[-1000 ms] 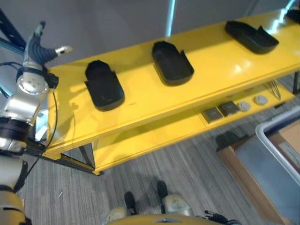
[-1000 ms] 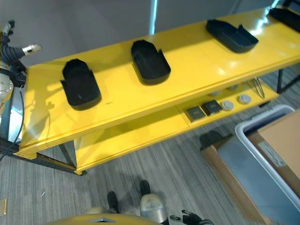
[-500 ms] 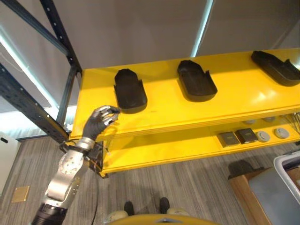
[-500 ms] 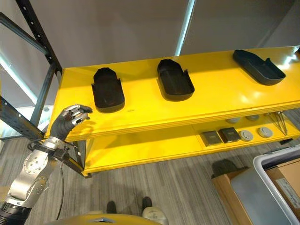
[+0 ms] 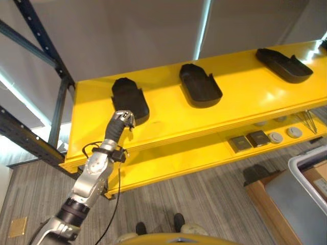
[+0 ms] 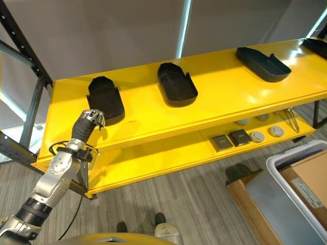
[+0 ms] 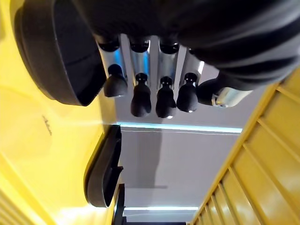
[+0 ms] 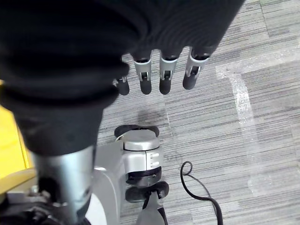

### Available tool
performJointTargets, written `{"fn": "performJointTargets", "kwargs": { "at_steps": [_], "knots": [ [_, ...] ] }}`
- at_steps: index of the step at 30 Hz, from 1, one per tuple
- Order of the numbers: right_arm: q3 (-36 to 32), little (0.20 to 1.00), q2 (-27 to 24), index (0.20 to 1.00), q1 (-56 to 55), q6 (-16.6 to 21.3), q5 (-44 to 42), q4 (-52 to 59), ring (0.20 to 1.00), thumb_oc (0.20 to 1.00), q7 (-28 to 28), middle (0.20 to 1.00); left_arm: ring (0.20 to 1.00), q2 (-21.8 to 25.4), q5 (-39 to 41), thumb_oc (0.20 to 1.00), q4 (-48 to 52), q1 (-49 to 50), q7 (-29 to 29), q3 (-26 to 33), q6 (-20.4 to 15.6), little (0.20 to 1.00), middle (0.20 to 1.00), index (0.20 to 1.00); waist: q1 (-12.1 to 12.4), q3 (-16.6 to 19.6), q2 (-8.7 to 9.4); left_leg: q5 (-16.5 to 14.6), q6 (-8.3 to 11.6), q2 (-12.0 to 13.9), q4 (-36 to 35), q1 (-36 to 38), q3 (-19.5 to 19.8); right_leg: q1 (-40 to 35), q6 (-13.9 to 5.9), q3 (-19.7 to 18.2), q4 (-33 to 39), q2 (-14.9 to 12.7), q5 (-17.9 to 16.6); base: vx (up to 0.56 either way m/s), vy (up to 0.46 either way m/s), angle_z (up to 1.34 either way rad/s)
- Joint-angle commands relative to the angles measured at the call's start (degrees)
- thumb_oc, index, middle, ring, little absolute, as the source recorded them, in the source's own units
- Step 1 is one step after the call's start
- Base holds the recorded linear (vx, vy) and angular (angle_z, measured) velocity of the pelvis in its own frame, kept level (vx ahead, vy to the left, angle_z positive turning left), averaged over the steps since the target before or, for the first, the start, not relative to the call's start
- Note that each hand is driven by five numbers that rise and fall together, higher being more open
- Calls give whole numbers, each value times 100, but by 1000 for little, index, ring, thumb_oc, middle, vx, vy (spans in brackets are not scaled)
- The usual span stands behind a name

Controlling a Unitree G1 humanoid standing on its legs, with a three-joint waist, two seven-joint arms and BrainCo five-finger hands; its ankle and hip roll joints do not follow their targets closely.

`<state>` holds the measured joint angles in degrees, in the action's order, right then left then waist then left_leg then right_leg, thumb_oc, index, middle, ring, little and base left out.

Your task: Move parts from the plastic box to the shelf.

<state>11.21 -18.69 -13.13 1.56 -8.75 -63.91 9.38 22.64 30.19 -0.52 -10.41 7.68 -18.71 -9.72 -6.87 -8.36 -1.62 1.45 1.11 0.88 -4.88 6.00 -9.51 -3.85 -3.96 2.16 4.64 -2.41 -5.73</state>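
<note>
**Left hand at the shelf, beside the first part**

The left hand [image 5: 122, 120] is raised to the yellow shelf [image 5: 168, 115], fingers curled and holding nothing, just beside the nearest black part [image 5: 130, 99]. Three more black parts lie along the same board: one in the middle [image 5: 200, 85], two far along [image 5: 283, 65], well apart. On the lower board sit small dark squares [image 5: 249, 141] and round discs [image 5: 284, 135]. The plastic box [image 6: 301, 184] stands on the floor, holding cardboard. The right hand [image 8: 159, 70] hangs over the carpet, fingers open and empty.
</note>
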Motion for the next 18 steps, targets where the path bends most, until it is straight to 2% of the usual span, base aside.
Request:
{"fn": "performJointTargets", "kwargs": {
  "at_steps": [1,7,18],
  "knots": [
    [298,1000,-10,1000,95,53,-37,-148,1000,1000,-1,1000,200,-66,-4,200,-250,-510,539,-21,-172,200,200,200,-17,-32,304,-214,191,510,317,-91,-425,105,-543,-13,-3,-394,155,10,-20,-4],
    [372,1000,-60,1000,90,29,23,-96,1000,1000,37,1000,200,-287,-219,200,-1275,-838,797,-3,-175,200,200,200,-141,-56,306,-240,187,558,378,-90,-515,152,-537,-96,-40,-383,162,5,-13,-12],
    [471,1000,-151,1000,86,32,125,-169,1000,1000,96,1000,200,-451,-386,200,-2743,-1286,1085,216,-475,200,200,200,-282,-53,260,-257,195,587,435,8,-618,81,-520,-142,-76,-405,202,11,5,-1]
  ]
}}
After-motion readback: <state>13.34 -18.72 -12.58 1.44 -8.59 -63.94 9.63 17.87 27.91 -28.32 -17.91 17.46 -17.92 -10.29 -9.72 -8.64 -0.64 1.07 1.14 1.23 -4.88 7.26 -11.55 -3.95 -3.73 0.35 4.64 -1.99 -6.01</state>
